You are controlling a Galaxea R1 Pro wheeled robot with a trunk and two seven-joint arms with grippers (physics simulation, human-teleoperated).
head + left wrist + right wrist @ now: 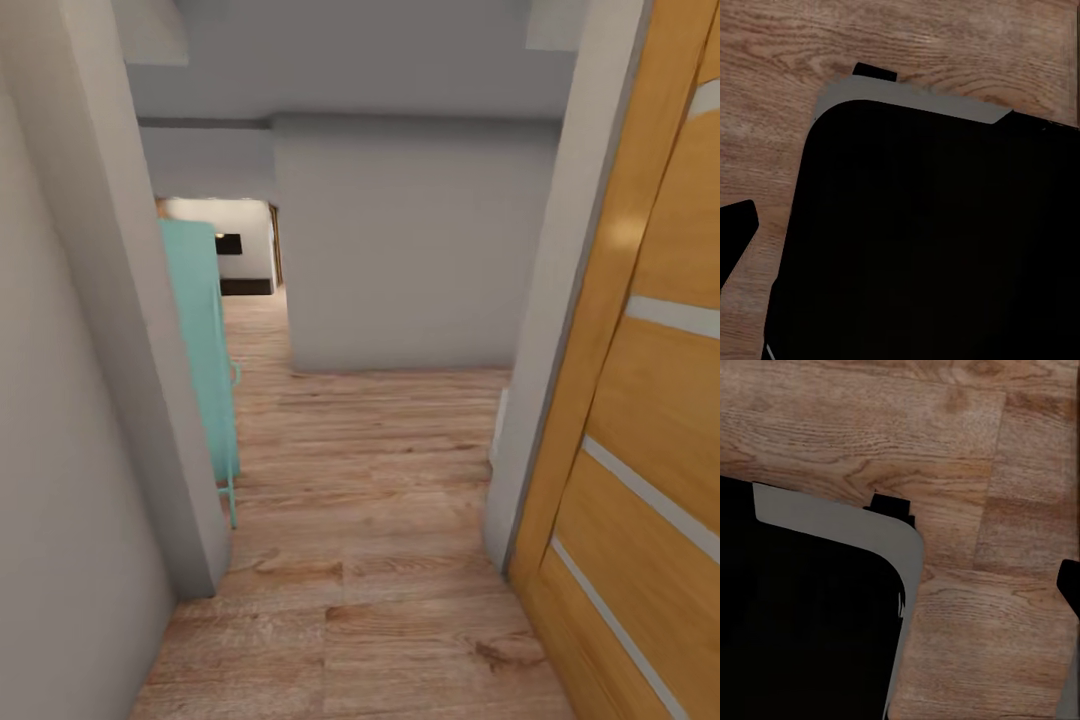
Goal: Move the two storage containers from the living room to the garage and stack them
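Transit step, I judge: head view looks down a light wood plank floor (380, 560) hallway between grey walls, orange wooden door (650, 420) at right, teal panel (205, 360) at left; red-orange containers unseen, gripper states cannot be told; next: drive on, find them.

- Ahead of me the light wood plank floor (360, 520) runs open down a narrow hallway.
- A grey wall corner (150, 400) crowds my left side, with a turquoise piece of furniture (205, 350) just behind it.
- On my right stand a grey door jamb (550, 350) and a wood door (650, 420).
- A grey wall (410, 250) blocks straight ahead; an opening (240, 260) lies to its left.
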